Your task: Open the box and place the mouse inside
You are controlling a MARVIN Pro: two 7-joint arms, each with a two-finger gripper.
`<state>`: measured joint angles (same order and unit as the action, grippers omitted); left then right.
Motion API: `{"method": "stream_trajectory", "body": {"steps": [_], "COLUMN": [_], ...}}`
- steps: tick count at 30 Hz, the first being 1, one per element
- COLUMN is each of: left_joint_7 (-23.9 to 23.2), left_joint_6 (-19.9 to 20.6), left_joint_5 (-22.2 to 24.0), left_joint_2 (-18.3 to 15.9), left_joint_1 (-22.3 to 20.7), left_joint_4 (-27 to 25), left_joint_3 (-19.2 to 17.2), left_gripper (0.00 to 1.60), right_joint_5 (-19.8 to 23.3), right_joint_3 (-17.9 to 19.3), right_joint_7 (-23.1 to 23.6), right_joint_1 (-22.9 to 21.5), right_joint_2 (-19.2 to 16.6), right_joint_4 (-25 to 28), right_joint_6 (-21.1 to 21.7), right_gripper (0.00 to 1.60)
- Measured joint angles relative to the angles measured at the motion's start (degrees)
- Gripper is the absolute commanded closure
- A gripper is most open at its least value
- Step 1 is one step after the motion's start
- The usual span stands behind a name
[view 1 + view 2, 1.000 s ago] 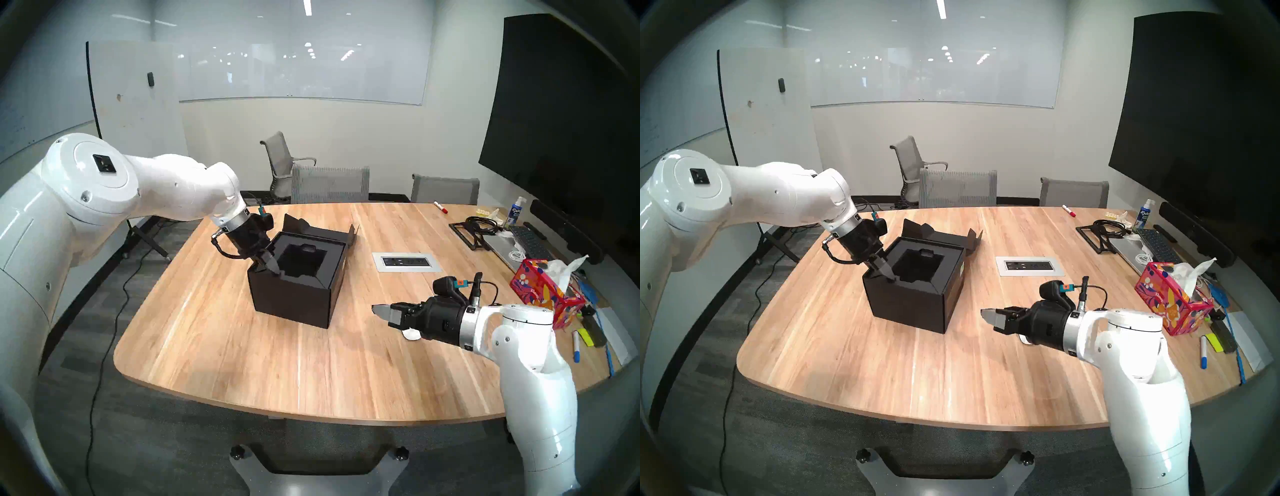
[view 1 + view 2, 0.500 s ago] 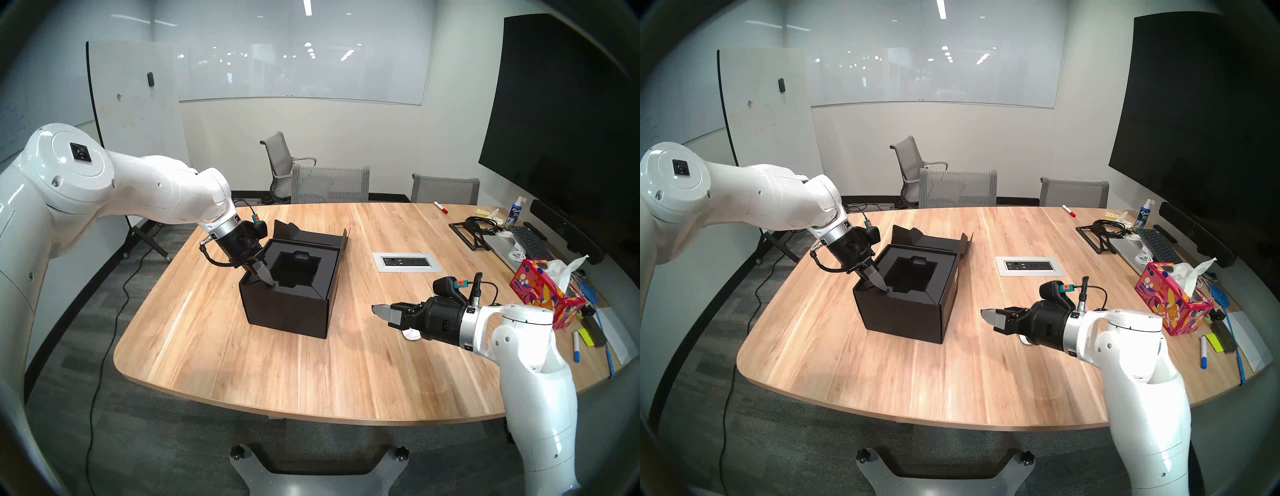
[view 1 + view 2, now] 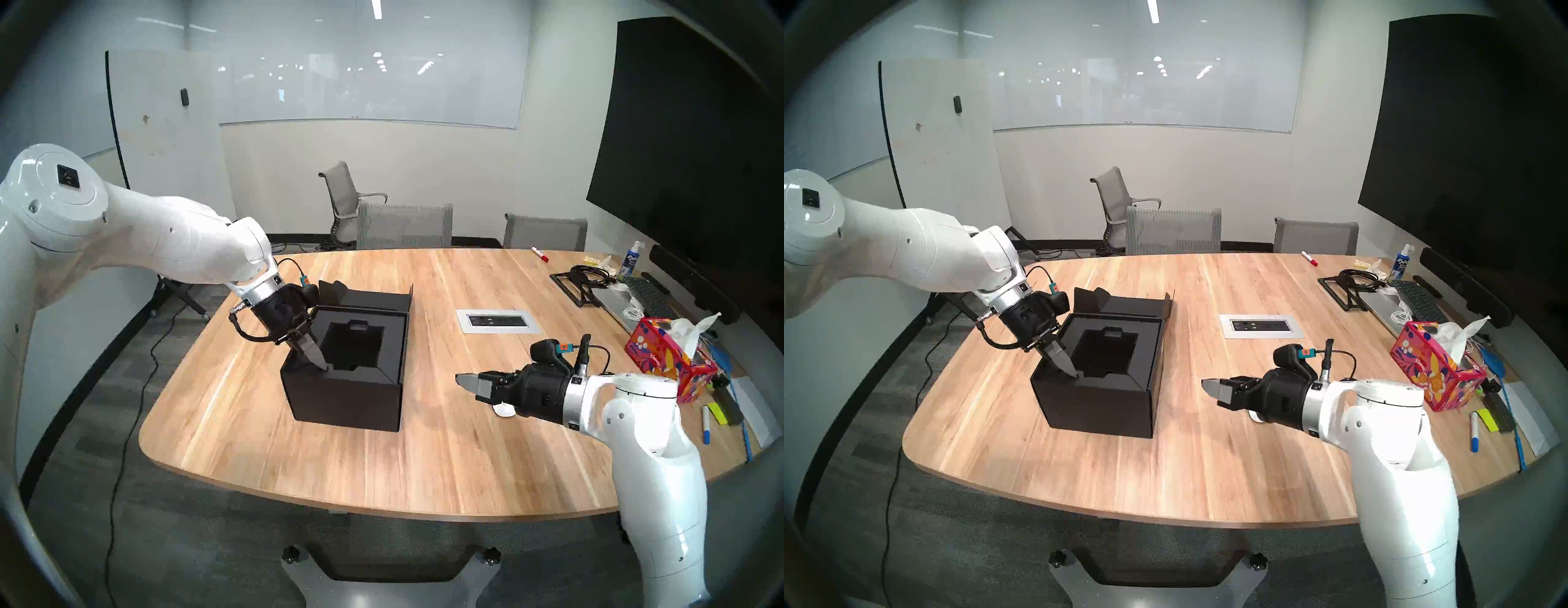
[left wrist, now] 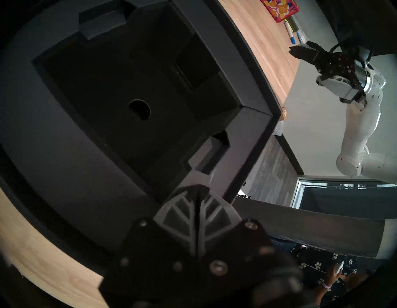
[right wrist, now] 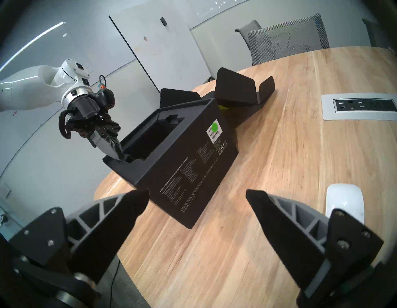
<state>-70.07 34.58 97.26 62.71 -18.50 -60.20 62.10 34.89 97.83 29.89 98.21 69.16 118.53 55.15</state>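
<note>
The black box [image 3: 343,399] [image 3: 1098,407] stands open on the wooden table [image 3: 382,458], its lid flaps [image 3: 373,297] folded back and its black recessed insert [image 4: 107,96] empty. My left gripper [image 3: 322,367] [image 3: 1073,374] [image 4: 196,189] is shut, its tips pushed down into a notch at the insert's near-left corner [image 5: 119,156]. To the right of the box, my right gripper [image 3: 466,382] [image 5: 197,193] hovers open above the table, holding nothing. The white mouse [image 5: 343,200] [image 3: 505,410] lies on the table just under and beside that gripper.
A red floral tissue box [image 3: 662,356] stands at the right edge, with markers [image 3: 706,424] and papers near it. A power outlet plate [image 3: 498,321] is set in the table's middle. A laptop, keyboard [image 3: 645,293] and cables lie at the far right. Chairs line the far side.
My left arm has drawn back to the left and toward me, dragging the box with it and turning it slightly. The right arm and the mouse have stayed put.
</note>
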Motion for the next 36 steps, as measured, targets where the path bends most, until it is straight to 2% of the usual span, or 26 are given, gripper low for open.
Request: {"method": "stream_trajectory", "body": {"steps": [6, 10, 15, 22, 29, 32, 36], "left_joint_7": [0.6, 3.8, 9.3, 17.6, 26.3, 29.4, 30.4], "left_joint_6": [-1.0, -1.1, -0.3, 1.9, 4.0, 4.5, 4.7], "left_joint_5": [1.2, 4.4, 8.9, 16.7, 24.1, 25.9, 26.2], "left_joint_2": [-1.0, -0.4, 1.2, 3.1, 4.0, 3.8, 2.6], "left_joint_1": [-1.5, -2.6, -3.5, -3.8, -3.5, -3.4, -3.2], "left_joint_4": [-6.1, -8.8, -9.3, -6.6, -1.9, -0.3, 1.3], "left_joint_3": [-2.0, -5.5, -9.8, -13.7, -14.6, -14.5, -13.9], "left_gripper": [1.60, 1.60, 1.60, 1.60, 1.60, 1.60, 1.60], "right_joint_5": [0.0, 0.0, 0.0, 0.0, 0.0, 0.0, 0.0], "right_joint_3": [0.0, 0.0, 0.0, 0.0, 0.0, 0.0, 0.0], "right_joint_7": [0.0, 0.0, 0.0, 0.0, 0.0, 0.0, 0.0], "right_joint_1": [0.0, 0.0, 0.0, 0.0, 0.0, 0.0, 0.0], "right_joint_2": [0.0, 0.0, 0.0, 0.0, 0.0, 0.0, 0.0], "right_joint_4": [0.0, 0.0, 0.0, 0.0, 0.1, 0.1, 0.1], "right_joint_6": [0.0, 0.0, 0.0, 0.0, 0.0, 0.0, 0.0], "right_gripper": [0.00, 0.00, 0.00, 0.00, 0.00, 0.00, 0.00]}}
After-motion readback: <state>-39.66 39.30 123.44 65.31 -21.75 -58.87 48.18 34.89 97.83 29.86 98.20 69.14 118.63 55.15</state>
